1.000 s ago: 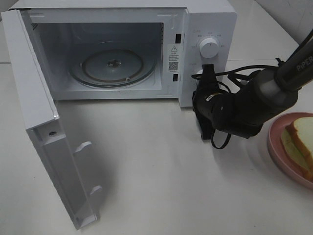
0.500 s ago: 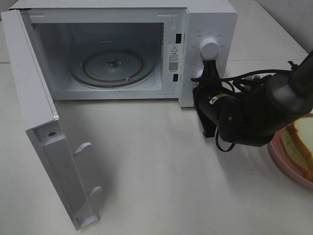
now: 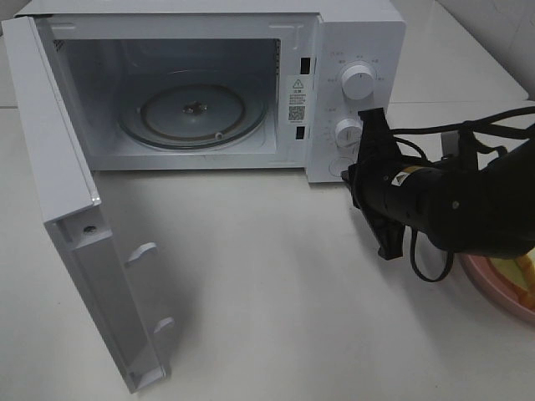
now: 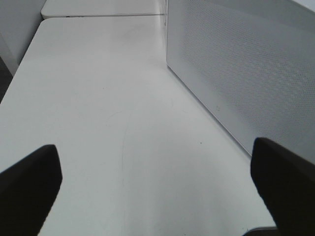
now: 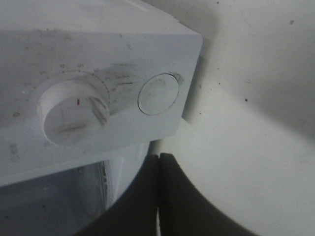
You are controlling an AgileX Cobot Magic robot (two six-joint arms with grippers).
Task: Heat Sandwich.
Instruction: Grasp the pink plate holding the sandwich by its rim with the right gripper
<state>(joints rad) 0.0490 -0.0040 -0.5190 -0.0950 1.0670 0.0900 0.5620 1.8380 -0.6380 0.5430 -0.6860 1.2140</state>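
1. The right gripper (image 5: 158, 189) is closed, its two black fingers pressed flat together with nothing between them. It is aimed at the microwave (image 3: 209, 7), its tips just short of the round button (image 5: 157, 93) at the lower corner of the control side.
2. The left gripper (image 4: 157, 189) is spread wide and empty. It hangs high over the bench (image 3: 267, 292) beside the microwave's perforated side wall, and the high camera does not show it.
3. The door (image 3: 67, 217) is swung fully open towards the bench's left front, and the glass turntable (image 3: 192, 113) inside is bare.
4. The sandwich (image 3: 527, 271) is not in the oven. It lies on a pink plate (image 3: 485, 280) at the bench's right edge, and only a yellowish sliver shows behind the right arm.
5. A second ago the gripper sat against the lower dial (image 3: 347, 131). It has since risen and drawn back to the right, so both dials now show.
6. The arm now hides most of the plate, whereas the bread was plain to see before.
7. With the door open and the oven empty, the loading step looks ready to begin. The sandwich has yet to be fetched.
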